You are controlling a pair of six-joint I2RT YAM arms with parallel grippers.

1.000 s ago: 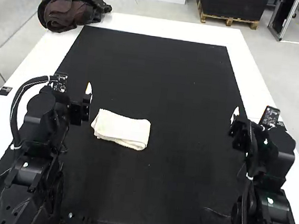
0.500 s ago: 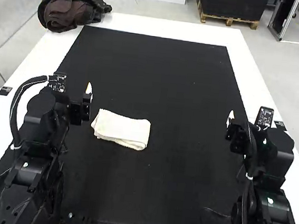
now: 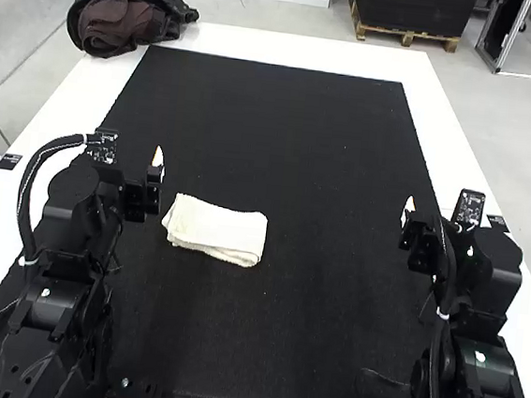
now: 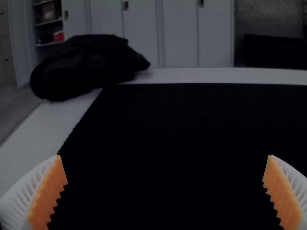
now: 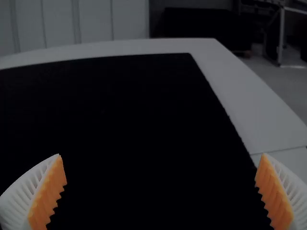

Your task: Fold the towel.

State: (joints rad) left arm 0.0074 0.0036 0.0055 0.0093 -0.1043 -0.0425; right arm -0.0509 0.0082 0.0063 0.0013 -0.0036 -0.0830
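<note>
towel [image 3: 217, 229] | high view: folded in layers on black mat [image 3: 273, 115], near the fingers of left gripper [image 3: 159, 165], well apart from those of right gripper [image 3: 409, 211] | left wrist view: fingers released, dark bag [image 4: 86, 67] beyond them | right wrist view: fingers released, white tabletop [image 5: 254, 105] beyond them

This looks like a robotics lab or workshop: two black jointed robot arms [image 3: 65, 231] stand at a large white table [image 3: 299, 49] topped with a rectangular black mat [image 3: 273, 124]. Around it are plain pale cabinets with flat doors [image 4: 177, 36], a smooth grey floor [image 5: 288, 84] and a metal-framed stand [image 5: 281, 36].
</note>
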